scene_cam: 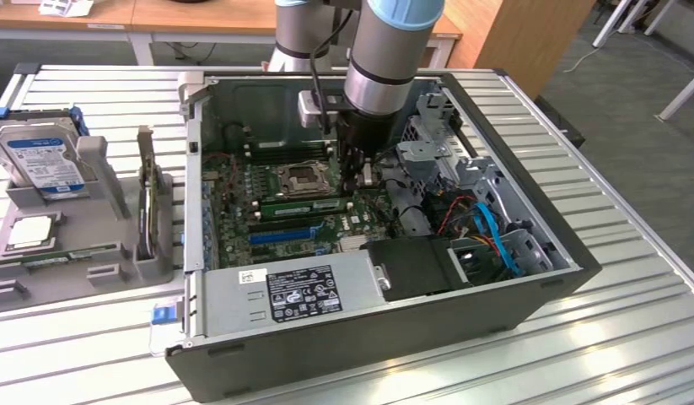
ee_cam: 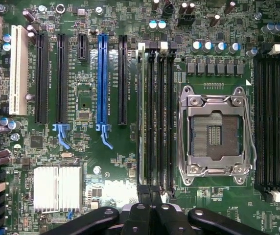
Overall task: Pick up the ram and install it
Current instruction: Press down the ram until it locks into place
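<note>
The jaws are seen closed together just above the ram (ee_cam: 141, 117), which is seated upright in a motherboard slot (ee_cam: 155, 117) beside the processor socket (ee_cam: 214, 134).

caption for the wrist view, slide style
Shut gripper pressing the ram into a motherboard slot beside the empty CPU socket

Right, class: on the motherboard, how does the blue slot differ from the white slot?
The blue slot is narrow; the white slot is wider. The blue slot is about as long as the white slot. The blue slot has a blue latch at one end; the white slot shows none. Both are empty and lie parallel.
</note>
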### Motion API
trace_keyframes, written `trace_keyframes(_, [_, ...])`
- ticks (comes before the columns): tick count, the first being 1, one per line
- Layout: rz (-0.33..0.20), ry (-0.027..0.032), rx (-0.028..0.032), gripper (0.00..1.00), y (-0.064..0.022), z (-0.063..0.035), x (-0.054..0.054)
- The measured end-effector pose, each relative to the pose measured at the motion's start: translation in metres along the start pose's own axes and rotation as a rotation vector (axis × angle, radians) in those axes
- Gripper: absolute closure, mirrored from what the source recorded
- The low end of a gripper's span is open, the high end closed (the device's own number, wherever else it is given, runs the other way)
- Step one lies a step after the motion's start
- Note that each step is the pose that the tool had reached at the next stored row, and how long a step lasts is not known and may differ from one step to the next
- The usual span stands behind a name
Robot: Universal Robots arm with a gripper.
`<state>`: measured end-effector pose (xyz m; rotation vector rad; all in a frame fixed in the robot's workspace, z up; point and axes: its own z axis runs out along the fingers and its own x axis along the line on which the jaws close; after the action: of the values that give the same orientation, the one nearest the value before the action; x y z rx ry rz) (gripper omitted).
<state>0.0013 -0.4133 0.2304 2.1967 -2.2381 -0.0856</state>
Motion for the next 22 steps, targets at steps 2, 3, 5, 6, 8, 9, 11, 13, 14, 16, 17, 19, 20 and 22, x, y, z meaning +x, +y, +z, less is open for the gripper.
trace_keyframes(2, [0.000, 0.0001, 0.0000, 0.90, 0.0000, 0.0000, -0.0010])
trace_keyframes(3, [0.000, 0.0001, -0.0001, 0.90, 0.0001, 0.0000, -0.0010])
trace_keyframes(5, [0.000, 0.0001, -0.0001, 0.90, 0.0001, 0.0000, -0.0010])
trace_keyframes(6, [0.000, 0.0002, 0.0000, 0.90, 0.0001, 0.0001, -0.0010])
trace_keyframes(8, [0.000, -0.0001, 0.0000, 0.90, 0.0000, 0.0014, -0.0011])
trace_keyframes(9, [0.000, 0.0001, -0.0001, 0.90, 0.0000, 0.0020, -0.0010])
trace_keyframes(11, [0.000, 0.0001, 0.0000, 0.90, 0.0000, 0.0034, -0.0009])
trace_keyframes(13, [0.000, 0.0003, -0.0001, 0.90, 0.0000, 0.0037, -0.0009])
trace_keyframes(14, [0.000, 0.0004, -0.0001, 0.90, 0.0000, 0.0037, -0.0009])
trace_keyframes(16, [0.000, 0.0002, -0.0001, 0.90, 0.0000, 0.0039, -0.0009])
trace_keyframes(17, [0.000, -0.0002, 0.0000, 0.90, -0.0001, 0.0044, -0.0009])
trace_keyframes(19, [0.000, 0.0003, 0.0000, 0.90, -0.0001, 0.0053, -0.0008])
trace_keyframes(20, [0.000, 0.0005, -0.0001, 0.90, -0.0001, 0.0055, -0.0008])
trace_keyframes(22, [0.000, 0.0004, -0.0001, 0.90, -0.0001, 0.0055, -0.0008])
